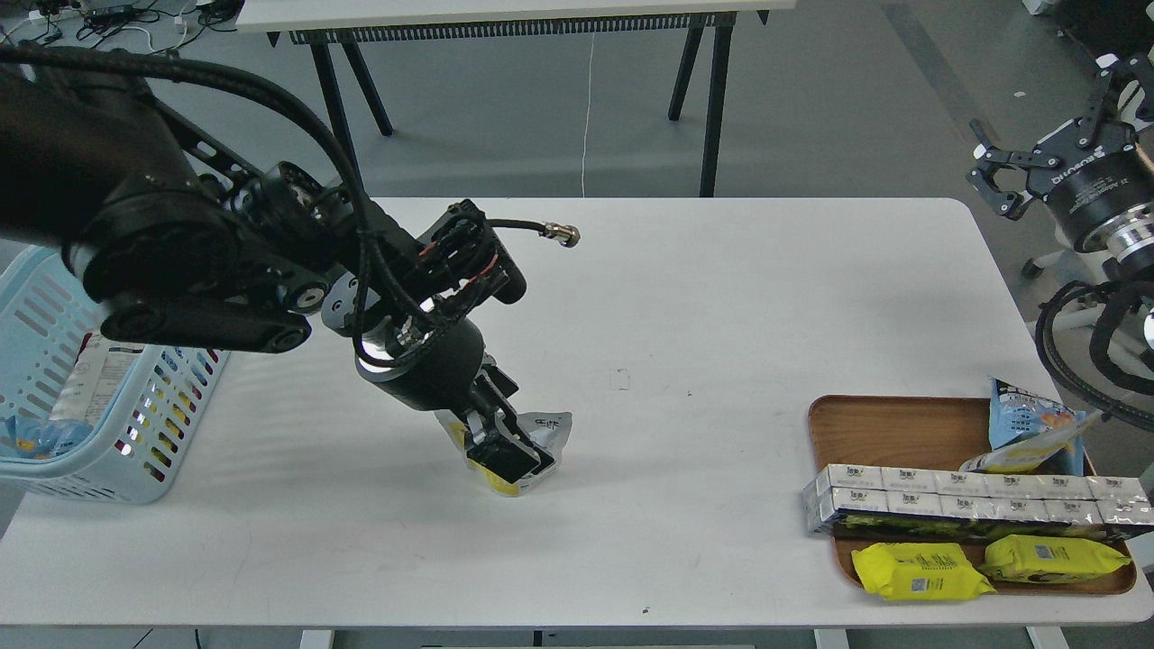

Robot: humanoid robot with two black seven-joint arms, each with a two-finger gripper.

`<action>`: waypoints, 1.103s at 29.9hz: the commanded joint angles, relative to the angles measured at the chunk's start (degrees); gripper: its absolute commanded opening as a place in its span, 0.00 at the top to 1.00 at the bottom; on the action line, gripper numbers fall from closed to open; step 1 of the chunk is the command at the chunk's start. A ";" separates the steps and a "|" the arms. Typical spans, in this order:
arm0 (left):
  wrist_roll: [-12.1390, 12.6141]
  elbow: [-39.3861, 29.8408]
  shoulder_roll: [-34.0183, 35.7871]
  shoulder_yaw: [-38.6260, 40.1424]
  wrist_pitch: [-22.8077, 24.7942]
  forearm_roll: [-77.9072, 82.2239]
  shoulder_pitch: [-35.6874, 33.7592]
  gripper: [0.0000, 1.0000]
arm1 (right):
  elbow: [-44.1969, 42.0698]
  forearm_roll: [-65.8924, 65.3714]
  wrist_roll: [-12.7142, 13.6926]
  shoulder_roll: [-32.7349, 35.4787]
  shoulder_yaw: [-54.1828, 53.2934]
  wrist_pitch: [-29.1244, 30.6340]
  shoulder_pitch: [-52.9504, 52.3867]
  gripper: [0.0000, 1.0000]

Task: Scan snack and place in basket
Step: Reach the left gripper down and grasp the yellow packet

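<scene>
The snack (544,436), a small white-and-yellow pouch, stands on the white table left of centre. My left gripper (507,457) reaches down from the left and covers the pouch's front and left side. Its dark fingers lie over the pouch, and I cannot tell whether they are closed on it. The pouch still rests on the table. The light blue basket (153,433) stands at the table's left edge, partly hidden by my left arm, with packets inside. My right gripper (1046,122) is open and empty, held off the table's far right corner.
A brown wooden tray (822,424) at the front right holds a row of silver-white boxes (974,505), two flat yellow packets (920,572) and a blue pouch (1028,431). My left arm hides the back left of the table. Table legs stand behind on the floor.
</scene>
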State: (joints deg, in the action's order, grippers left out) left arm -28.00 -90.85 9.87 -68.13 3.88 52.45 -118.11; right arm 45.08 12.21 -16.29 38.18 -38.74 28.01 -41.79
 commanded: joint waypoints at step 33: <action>0.00 9.97 -1.43 -7.79 -10.12 -1.82 2.45 1.00 | 0.62 0.53 -0.23 3.57 -0.99 -0.01 2.24 0.00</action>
State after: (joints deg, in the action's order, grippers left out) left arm -28.02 -85.34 8.17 -72.96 -6.24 50.62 -114.27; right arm 45.71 12.75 -16.54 41.61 -39.24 28.00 -39.82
